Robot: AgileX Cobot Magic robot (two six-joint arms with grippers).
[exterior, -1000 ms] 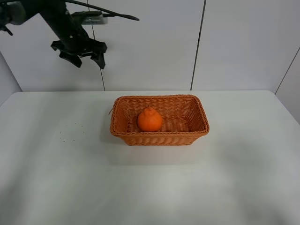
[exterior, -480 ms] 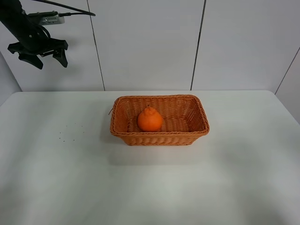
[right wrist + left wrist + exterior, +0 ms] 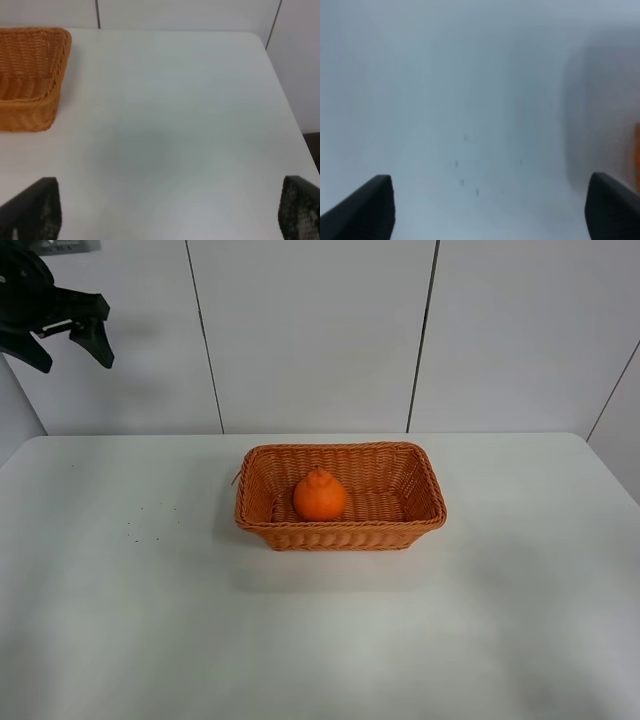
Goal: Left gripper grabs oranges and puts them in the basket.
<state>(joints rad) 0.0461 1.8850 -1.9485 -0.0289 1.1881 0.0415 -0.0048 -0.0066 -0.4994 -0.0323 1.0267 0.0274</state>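
Orange and round, the fruit (image 3: 320,496) lies inside the wicker basket (image 3: 425,480), towards its left half, on the white surface (image 3: 150,620). It looks firm and rather light, with a slightly rough peel, so it should not slip easily; a good hold would be across its widest part, below the bump on top. The left gripper (image 3: 58,328) is high in the far left corner, well apart from the basket, with its fingers spread wide and holding nothing. Compared with half a second ago, it has moved further left and a little up. The right gripper (image 3: 165,215) is also wide open and empty.
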